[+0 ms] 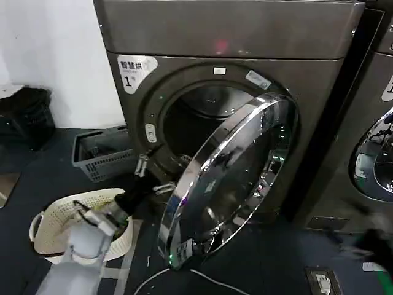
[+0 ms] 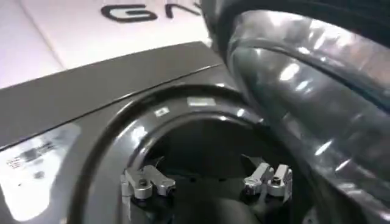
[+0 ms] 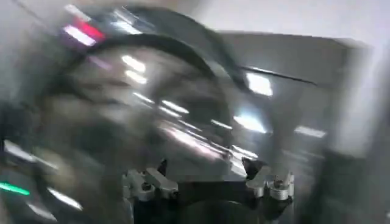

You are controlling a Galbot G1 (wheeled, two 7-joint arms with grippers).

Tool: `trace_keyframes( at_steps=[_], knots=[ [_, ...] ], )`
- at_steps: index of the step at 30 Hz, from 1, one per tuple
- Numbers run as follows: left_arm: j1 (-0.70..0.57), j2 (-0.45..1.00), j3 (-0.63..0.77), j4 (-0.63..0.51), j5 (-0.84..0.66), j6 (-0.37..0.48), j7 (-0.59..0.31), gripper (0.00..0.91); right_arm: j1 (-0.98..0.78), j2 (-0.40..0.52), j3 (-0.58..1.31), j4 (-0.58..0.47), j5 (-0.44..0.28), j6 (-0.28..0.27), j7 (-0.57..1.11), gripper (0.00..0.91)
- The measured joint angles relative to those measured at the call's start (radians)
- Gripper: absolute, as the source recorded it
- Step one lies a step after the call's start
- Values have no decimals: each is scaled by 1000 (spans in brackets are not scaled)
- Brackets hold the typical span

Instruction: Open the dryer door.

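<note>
Dryer door (image 1: 230, 184) swung wide open — left gripper (image 1: 152, 176) spread, empty, beside it.

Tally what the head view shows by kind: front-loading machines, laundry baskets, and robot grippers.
Front-loading machines: 2, the dryer with the dryer door swung open, and a second machine beside it.
Laundry baskets: 2, a grey basket and a white basket.
Grippers: 2, the left gripper, open at the drum opening, and the right gripper.
Total: 6
</note>
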Motion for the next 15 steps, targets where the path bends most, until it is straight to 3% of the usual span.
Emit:
trace_keyframes(
  at_steps=[4, 9, 15],
  knots=[
    [-35, 4, 61, 20, -6, -6, 0, 907, -12, 55, 149, -19, -83, -90, 230, 907],
    [-76, -6, 130, 45, -9, -10, -1, 907, 5, 116, 309, -40, -121, -228, 448, 907],
    [-129, -18, 203, 73, -21, -18, -1, 907, 31, 152, 446, -101, -207, -262, 593, 907]
  ],
)
